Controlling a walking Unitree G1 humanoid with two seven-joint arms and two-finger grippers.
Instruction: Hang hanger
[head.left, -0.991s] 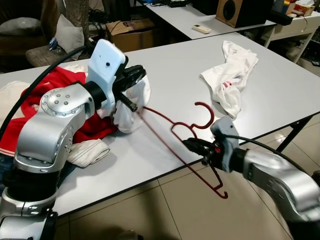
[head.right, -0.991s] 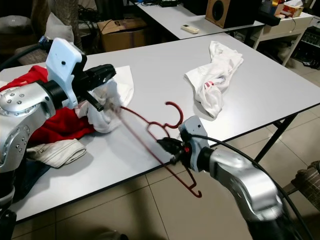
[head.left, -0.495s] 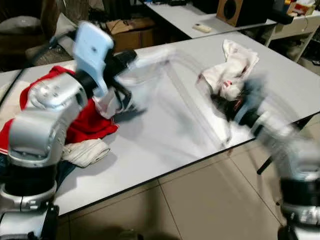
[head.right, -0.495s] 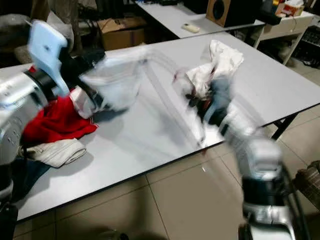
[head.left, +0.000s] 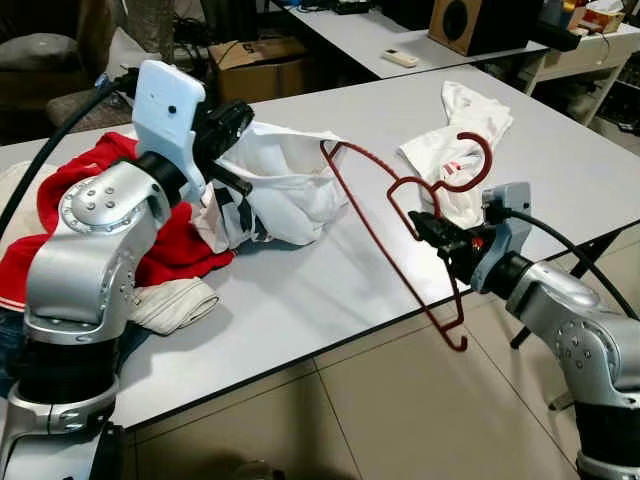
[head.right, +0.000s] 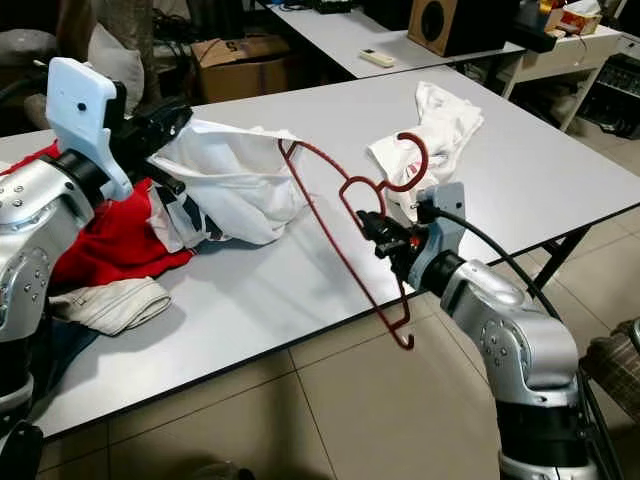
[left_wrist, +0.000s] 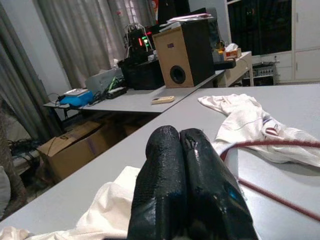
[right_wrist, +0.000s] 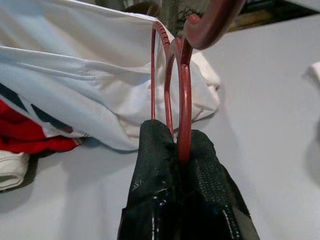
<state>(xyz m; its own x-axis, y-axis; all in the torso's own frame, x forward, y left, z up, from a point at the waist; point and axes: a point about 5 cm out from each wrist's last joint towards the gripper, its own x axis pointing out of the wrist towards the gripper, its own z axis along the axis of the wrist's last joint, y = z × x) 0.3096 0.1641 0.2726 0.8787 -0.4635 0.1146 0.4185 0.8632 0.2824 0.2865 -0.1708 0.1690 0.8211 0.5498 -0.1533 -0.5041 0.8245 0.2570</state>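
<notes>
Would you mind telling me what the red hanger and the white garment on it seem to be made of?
The red hanger looks like thin wire with a matte, possibly coated finish: slim rods, ribbed shoulder. The white garment appears to be soft woven or knit cloth, as it drapes and creases.

Speaker (head.left: 468, 22), remote (head.left: 403, 58), cardboard box (head.left: 262, 66) beyond the white table (head.left: 330, 290)

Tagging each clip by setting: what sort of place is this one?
Probably a lived-in home workroom or office: long white tables on a tiled floor, a wooden speaker and electronics on the far desk, a cardboard box, and clothes piled on the near table.
</notes>
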